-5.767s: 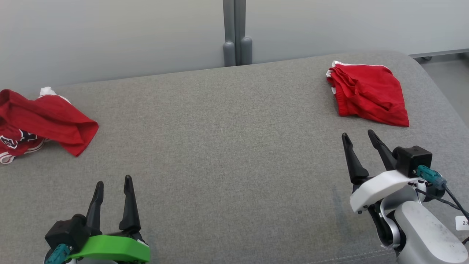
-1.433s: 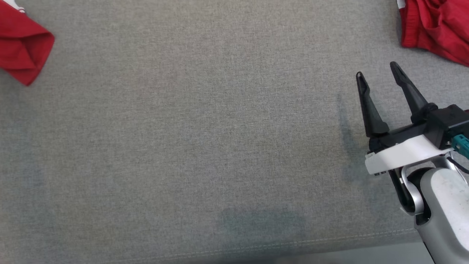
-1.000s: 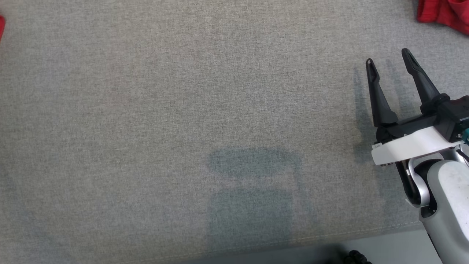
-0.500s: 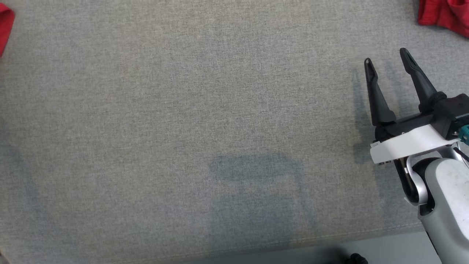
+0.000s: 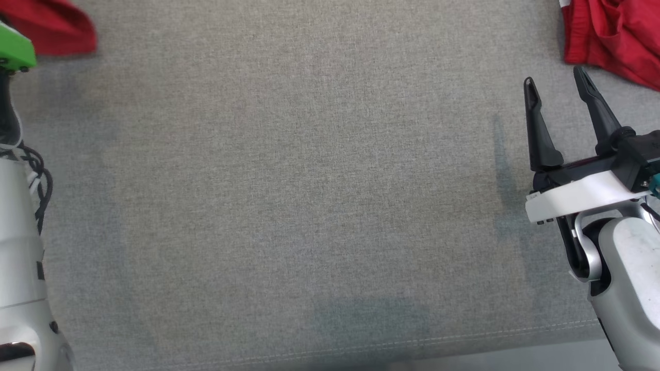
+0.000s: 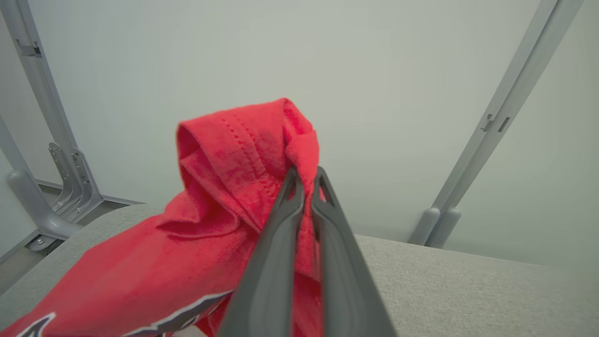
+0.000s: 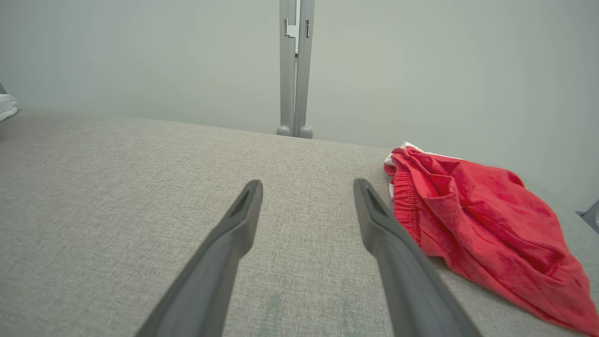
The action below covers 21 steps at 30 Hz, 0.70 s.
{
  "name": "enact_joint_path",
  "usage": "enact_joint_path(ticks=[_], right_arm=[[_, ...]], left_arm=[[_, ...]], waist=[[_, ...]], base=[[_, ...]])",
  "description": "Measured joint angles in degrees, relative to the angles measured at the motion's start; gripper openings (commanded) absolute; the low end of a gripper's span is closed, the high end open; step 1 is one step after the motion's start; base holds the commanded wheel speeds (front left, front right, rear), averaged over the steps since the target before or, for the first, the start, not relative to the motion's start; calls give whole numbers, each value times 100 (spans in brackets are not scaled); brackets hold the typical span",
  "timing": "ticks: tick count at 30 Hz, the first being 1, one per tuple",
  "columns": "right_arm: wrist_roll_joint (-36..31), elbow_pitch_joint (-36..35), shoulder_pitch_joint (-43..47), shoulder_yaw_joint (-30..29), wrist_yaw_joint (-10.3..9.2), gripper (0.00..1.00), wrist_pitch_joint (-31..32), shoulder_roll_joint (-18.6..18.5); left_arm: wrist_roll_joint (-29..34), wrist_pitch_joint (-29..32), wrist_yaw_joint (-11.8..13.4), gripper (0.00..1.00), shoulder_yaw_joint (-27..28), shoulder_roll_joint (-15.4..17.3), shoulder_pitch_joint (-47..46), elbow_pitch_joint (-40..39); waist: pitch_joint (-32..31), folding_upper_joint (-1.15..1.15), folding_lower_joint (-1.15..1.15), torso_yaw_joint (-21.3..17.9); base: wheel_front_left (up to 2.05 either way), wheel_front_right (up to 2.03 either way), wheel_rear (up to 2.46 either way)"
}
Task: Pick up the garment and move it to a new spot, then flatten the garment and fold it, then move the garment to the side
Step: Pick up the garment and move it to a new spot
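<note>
The garment (image 6: 220, 196) is red with dark-and-white lettering near its lower edge. My left gripper (image 6: 306, 175) is shut on a bunched fold of it and holds that fold up above the grey cushion, while the rest trails down to the left. In the head view a corner of the garment (image 5: 62, 26) shows at the top left, beside the green mount (image 5: 14, 49) of my left wrist. My right gripper (image 5: 557, 85) stands open at the right with nothing between its fingers, as the right wrist view (image 7: 306, 187) also shows.
A second red garment (image 5: 613, 36) lies crumpled at the far right, just beyond my right fingertips (image 7: 468, 210). The grey cushion (image 5: 309, 180) has a stitched front edge (image 5: 412, 342). A pale wall with grey posts (image 7: 295, 70) stands behind.
The head camera has shifted. My left arm has come into view at the left edge with the red garment beside it. The left gripper has shut on the garment. The right gripper stays open.
</note>
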Motion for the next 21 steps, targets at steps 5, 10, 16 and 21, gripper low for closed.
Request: enact_joint_path(ticks=[5,10,16,21], right_arm=[[32,141,1,-21,0,100,-69,91],[97,311,12,23,0,100,-112,223],[205,605,232,301,68,100,-144,456],[288,661,380,495,152,100,-142,566]], left_arm=[[-1,-215,-392,0,-443,-319,-59,-280],[-154,-275,-445,0,-962,-887,26,-366],[-344,-311,-497,0,-1672,-1228,1069,-104],[-603,-256,-497,0,-2127,-1017,1991,167]], waist=[[-355,0,0,63],[-728,0,0,101],[-1182,0,0,52],[-1484,0,0,-143]], base=[[0,0,0],[0,0,0],[0,0,0],[0,0,0]])
